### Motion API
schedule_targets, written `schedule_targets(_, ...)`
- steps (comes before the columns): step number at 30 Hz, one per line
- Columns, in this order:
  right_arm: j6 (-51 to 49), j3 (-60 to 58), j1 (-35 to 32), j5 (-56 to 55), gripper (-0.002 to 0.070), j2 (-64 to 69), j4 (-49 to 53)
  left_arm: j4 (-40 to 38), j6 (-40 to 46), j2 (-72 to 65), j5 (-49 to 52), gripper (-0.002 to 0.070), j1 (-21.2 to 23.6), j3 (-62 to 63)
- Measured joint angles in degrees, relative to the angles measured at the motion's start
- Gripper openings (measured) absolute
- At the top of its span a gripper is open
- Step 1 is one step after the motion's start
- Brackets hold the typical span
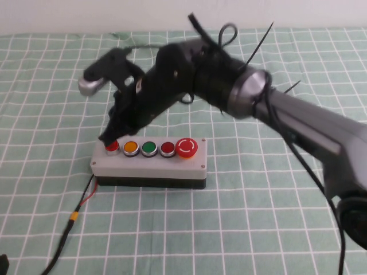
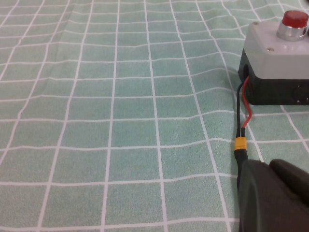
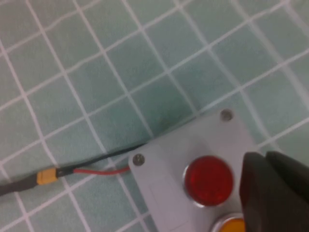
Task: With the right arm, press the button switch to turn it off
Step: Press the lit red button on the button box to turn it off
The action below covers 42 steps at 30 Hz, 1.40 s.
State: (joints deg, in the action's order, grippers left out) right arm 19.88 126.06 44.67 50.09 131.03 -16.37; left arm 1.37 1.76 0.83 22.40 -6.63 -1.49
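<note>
Reaching in from about 3 o'clock, the right gripper point(image 1: 108, 139) sits with its tip at the red button point(image 1: 112, 146), the 9 o'clock-most cap on the switch box point(image 1: 149, 167). The jaws look drawn together into one narrow point, holding nothing. Whether the tip already touches the cap I cannot tell. The box stands mid-counter point(image 1: 258, 229) on checked cloth. It looks like rigid plastic and probably light, so a slanted push could skid it; the cap should travel only straight down. No grasp is called for: I judge contact belongs on the crown of the cap, centred. That cap lies close to the box's 9 o'clock edge, and the yellow button point(image 1: 131, 148) is just beside it at 3 o'clock, so sideways margin is thin. Open cloth surrounds the box, apart from the cable point(image 1: 80, 209) trailing toward 7 o'clock. The left gripper point(image 2: 273, 198) is parked near that cable, and I cannot tell if it is open.
</note>
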Motion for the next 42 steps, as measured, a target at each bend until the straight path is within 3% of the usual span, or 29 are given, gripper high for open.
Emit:
schedule_targets(9, -3.0, 5.6, 0.0, 9.0, -0.0012, -13.4, 7.9, 0.0, 0.0, 0.0, 0.0, -0.0004, 0.0, 0.0)
schedule_targets(14, -8.0, 5.6, 0.0, 13.4, -0.0012, -20.6, 18.2, 0.0, 0.0, 0.0, 0.0, -0.0004, 0.0, 0.0)
schedule_targets(19, -9.0, 0.8, 0.0, 16.8, -0.0012, -28.3, 21.1, 0.0, 0.0, 0.0, 0.0, -0.0004, 0.0, 0.0)
schedule_targets(34, -24.2, -54.2, 0.0, 2.4, -0.0012, -65.8, 24.8, 0.0, 0.0, 0.0, 0.0, -0.0004, 0.0, 0.0)
schedule_targets(42, -30.8, -69.5, 0.0, 6.7, -0.0012, -84.1, 24.2, 0.0, 0.0, 0.0, 0.0, -0.0004, 0.0, 0.0)
